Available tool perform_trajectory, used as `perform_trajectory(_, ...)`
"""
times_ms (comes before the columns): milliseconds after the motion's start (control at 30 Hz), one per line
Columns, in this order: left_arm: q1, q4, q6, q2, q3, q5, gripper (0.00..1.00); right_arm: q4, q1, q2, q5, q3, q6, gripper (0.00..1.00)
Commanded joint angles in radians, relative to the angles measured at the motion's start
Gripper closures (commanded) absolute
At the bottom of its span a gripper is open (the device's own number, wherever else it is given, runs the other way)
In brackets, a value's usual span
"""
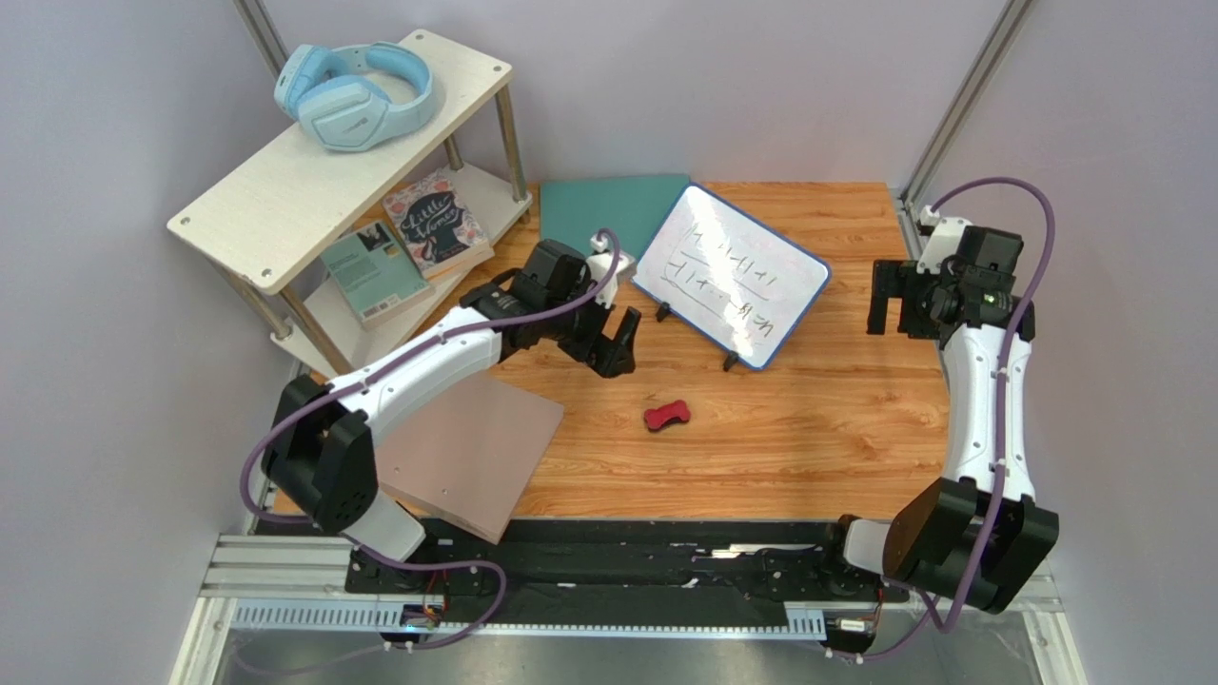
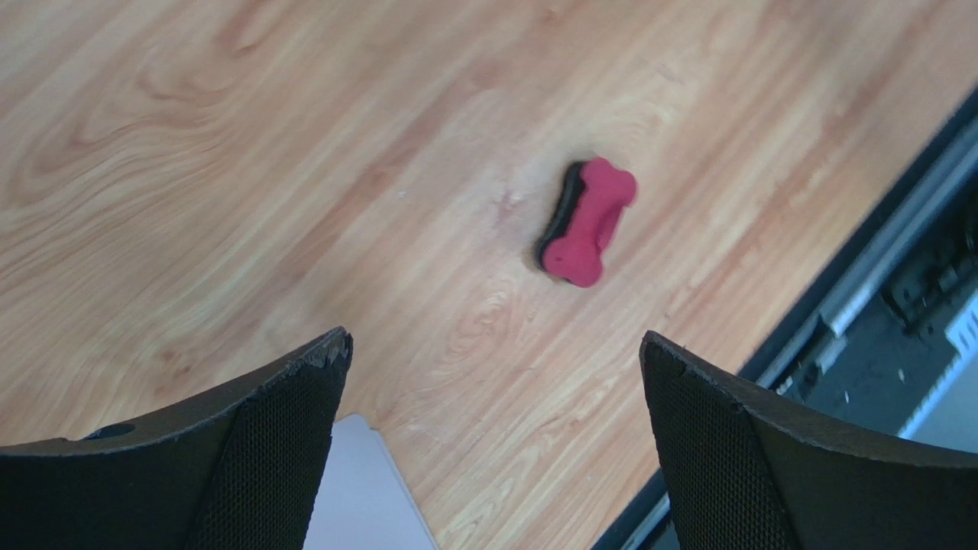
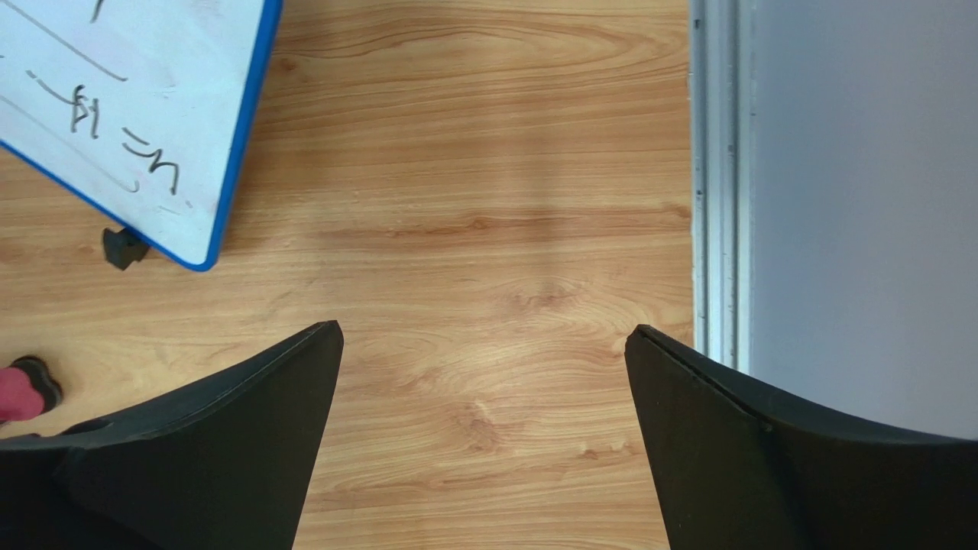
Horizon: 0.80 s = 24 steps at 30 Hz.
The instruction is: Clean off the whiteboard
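Wooden table (image 2: 230,172); left claw (image 2: 494,355) agape, angled down near red eraser (image 2: 588,221).

Table (image 1: 844,414): wood-grain top, smooth, low satin sheen.

Whiteboard (image 1: 729,274): smooth white face, slightly glossy. The blue frame looks like plastic. The feet are black and matt.

Eraser (image 2: 588,221): matt red body with a black layer along one side.

Left gripper (image 2: 494,355): black fingers (image 2: 276,458), inner faces finely dimpled, one tip edge rough.

Right gripper (image 3: 482,338): smooth, matt black.

Shelf (image 1: 343,143): pale wood-look boards on shiny metal legs.

Headphones (image 1: 355,93): smooth light-blue shells.

Far mat (image 1: 608,207): teal, matt.

Near-left board (image 1: 465,450): pinkish-tan, matt.
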Motion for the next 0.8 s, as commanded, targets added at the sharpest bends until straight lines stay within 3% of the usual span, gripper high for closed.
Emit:
perform_trajectory(0,-0.07,-0.053,0.131,0.073,0.135,0.181,0.01,-0.008,-0.002,-0.03,-0.144,-0.019,0.039,0.0)
perform_trajectory(133,-0.175,-0.185,0.249,0.189,0.25,0.025,0.02,-0.005,-0.001,-0.03,-0.197,-0.043,0.059,0.01)
perform_trajectory(233,-0.218,-0.247,0.289,0.316,0.313,-0.012,0.08,-0.005,-0.002,-0.022,-0.214,-0.051,0.062,0.01)
perform_trajectory(433,-0.249,-0.23,0.31,0.45,0.311,-0.012,0.16,-0.005,0.001,0.002,-0.208,-0.057,0.064,0.02)
perform_trajectory(767,-0.253,-0.191,0.283,0.537,0.356,-0.071,0.16,-0.002,-0.002,-0.005,-0.229,-0.095,0.05,0.02)
